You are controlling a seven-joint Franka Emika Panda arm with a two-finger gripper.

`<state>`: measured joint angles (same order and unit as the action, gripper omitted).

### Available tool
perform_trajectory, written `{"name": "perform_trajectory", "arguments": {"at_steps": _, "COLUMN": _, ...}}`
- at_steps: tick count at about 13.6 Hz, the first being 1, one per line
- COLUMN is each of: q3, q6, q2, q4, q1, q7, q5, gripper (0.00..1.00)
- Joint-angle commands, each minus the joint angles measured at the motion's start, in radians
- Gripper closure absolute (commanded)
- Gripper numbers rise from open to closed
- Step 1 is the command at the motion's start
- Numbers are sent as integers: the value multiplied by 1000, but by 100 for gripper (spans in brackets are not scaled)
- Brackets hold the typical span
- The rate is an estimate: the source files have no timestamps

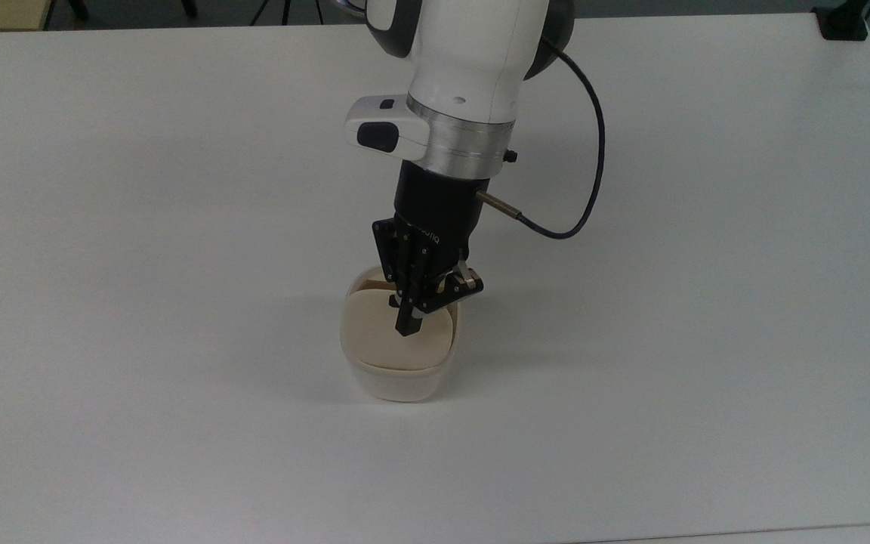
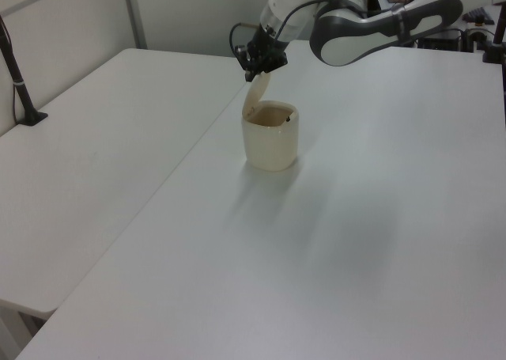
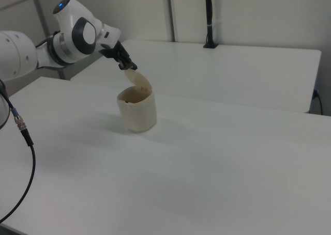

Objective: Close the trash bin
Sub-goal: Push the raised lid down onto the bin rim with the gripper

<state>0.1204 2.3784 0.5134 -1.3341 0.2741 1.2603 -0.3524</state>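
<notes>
Bin (image 1: 402, 378) mid-table (image 1: 178, 227); lid (image 2: 254, 100) raised, tipped over the bin's mouth. Gripper (image 1: 409, 326) fingers look closed, tip on the lid's top edge — blunt pusher to swing it down.

1. Even, bright, diffuse light is seen across all three views; no hard glare is found on the white table (image 1: 178, 189).
2. A soft, faint shadow is cast on the table below the gripper (image 1: 410, 321), around the base of the trash bin (image 1: 397, 381).
3. Mild softness and colour noise are noticed in the top view; the gripper's dark parts are rendered nearly featureless.
</notes>
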Motion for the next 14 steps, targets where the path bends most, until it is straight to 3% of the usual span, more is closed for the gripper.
{"name": "perform_trajectory", "arguments": {"at_steps": 1, "q3": -27, "q6": -5, "q2": -113, "q4": -145, "q1": -3, "q7": -30, "q5": -19, "gripper": 100}}
{"name": "perform_trajectory", "arguments": {"at_steps": 10, "q3": -30, "q6": -28, "q2": -119, "q4": -315, "q1": -4, "q7": -146, "q5": -17, "gripper": 100}}
{"name": "perform_trajectory", "arguments": {"at_steps": 14, "q3": -47, "q6": -28, "q2": -116, "q4": -336, "q1": -10, "q7": -145, "q5": -16, "gripper": 100}}
